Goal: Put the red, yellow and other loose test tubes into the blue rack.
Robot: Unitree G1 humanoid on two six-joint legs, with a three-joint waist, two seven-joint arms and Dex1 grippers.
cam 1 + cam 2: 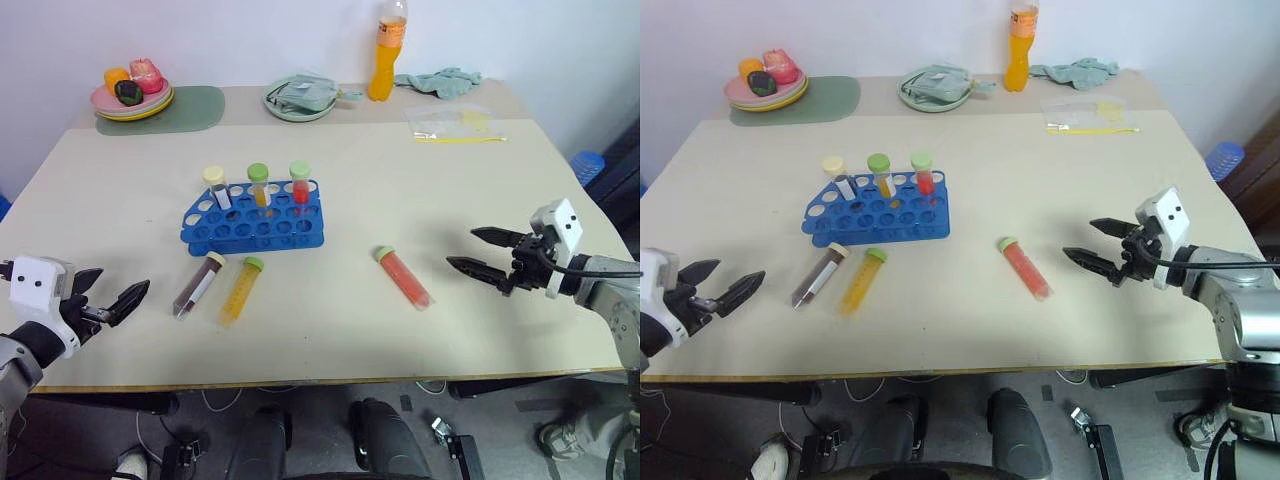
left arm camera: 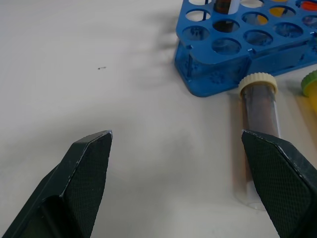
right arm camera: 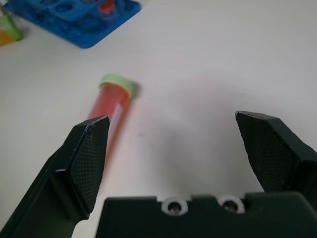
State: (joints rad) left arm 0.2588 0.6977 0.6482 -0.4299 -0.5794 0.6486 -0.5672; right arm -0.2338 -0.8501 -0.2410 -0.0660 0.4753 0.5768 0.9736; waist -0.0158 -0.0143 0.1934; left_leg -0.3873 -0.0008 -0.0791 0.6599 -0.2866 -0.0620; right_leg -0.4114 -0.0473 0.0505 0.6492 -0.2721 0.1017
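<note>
Nearest are the two grippers, both with fingers spread wide and holding nothing: the left gripper hovers over the table's near left edge, the right gripper over its right side, pointing inward. Three loose tubes lie flat on the table: a brown tube with a cream cap and a yellow tube with a green cap side by side just in front of the rack, and a red tube with a green cap alone further right, between the rack and the right gripper. The blue rack stands behind them with three tubes upright in its back row, capped cream, green and green. At the far edge sit a green mat bearing one stack of plates with toy food, one more plate with a packet, one orange bottle, one crumpled cloth and one clear bag. The tabletop is plain beige; a white wall rises behind it.
</note>
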